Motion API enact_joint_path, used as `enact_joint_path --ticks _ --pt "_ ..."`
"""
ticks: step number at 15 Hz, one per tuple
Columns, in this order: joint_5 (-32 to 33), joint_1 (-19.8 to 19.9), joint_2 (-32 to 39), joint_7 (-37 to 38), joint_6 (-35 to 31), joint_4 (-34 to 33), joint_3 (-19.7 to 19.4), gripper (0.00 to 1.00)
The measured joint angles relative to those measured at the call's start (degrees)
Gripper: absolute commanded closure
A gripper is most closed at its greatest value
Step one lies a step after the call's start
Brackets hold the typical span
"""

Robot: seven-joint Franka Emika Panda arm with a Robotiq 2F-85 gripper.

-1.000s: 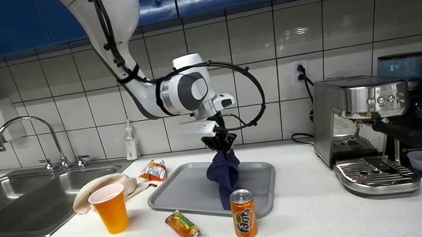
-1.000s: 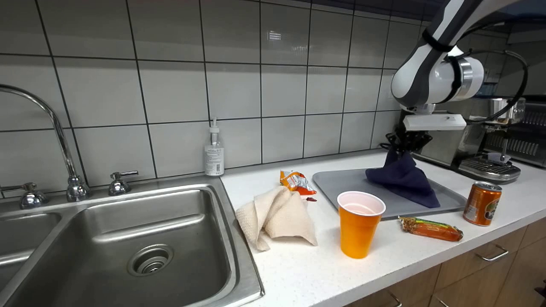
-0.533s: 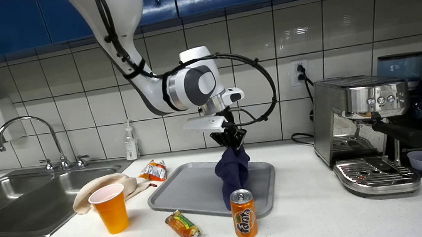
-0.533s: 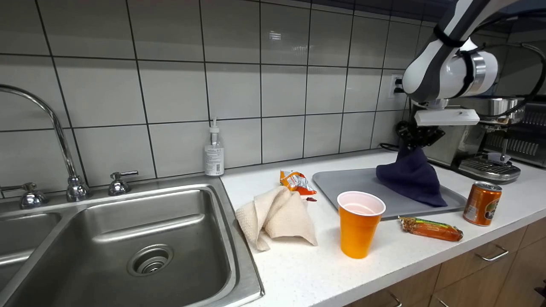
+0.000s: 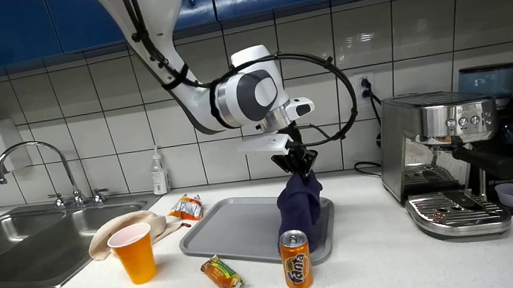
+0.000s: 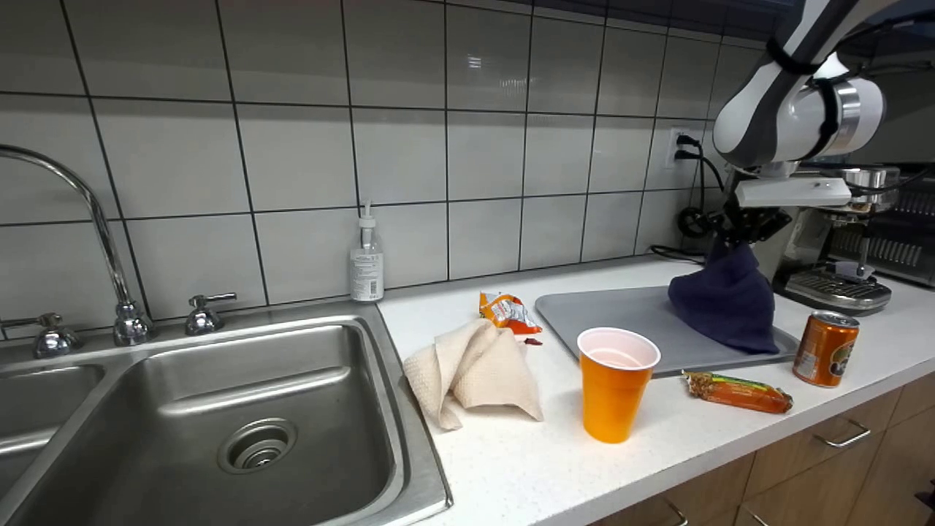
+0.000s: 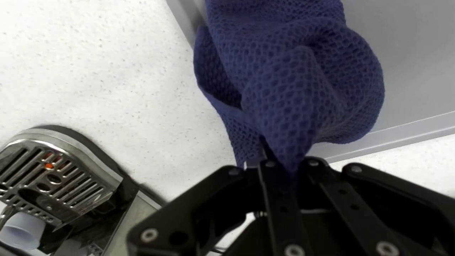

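Observation:
My gripper is shut on the top of a dark blue textured cloth, pinching a fold that fills the narrow gap between the fingers. In both exterior views the cloth hangs from the gripper over the right part of a grey tray. Its lower end seems to rest on the tray. An orange Fanta can stands just in front of the tray and hides part of the cloth's lower end. Left of the can lies a wrapped snack bar.
An orange cup, a beige cloth and an orange snack bag lie between tray and sink. Right of the tray stands a steel espresso machine. A soap bottle stands by the tiled wall.
The gripper has moved right, toward the espresso machine, with the cloth still in its hold. The cloth has dragged along toward the tray's right edge. The other objects stay where they were.

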State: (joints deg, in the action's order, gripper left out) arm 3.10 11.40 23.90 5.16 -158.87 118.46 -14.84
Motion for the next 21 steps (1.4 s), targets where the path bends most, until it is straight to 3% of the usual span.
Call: enact_joint_path --ticks 21 --pt "0.0 1.1 0.0 2.0 0.0 -5.0 -5.6 0.98"
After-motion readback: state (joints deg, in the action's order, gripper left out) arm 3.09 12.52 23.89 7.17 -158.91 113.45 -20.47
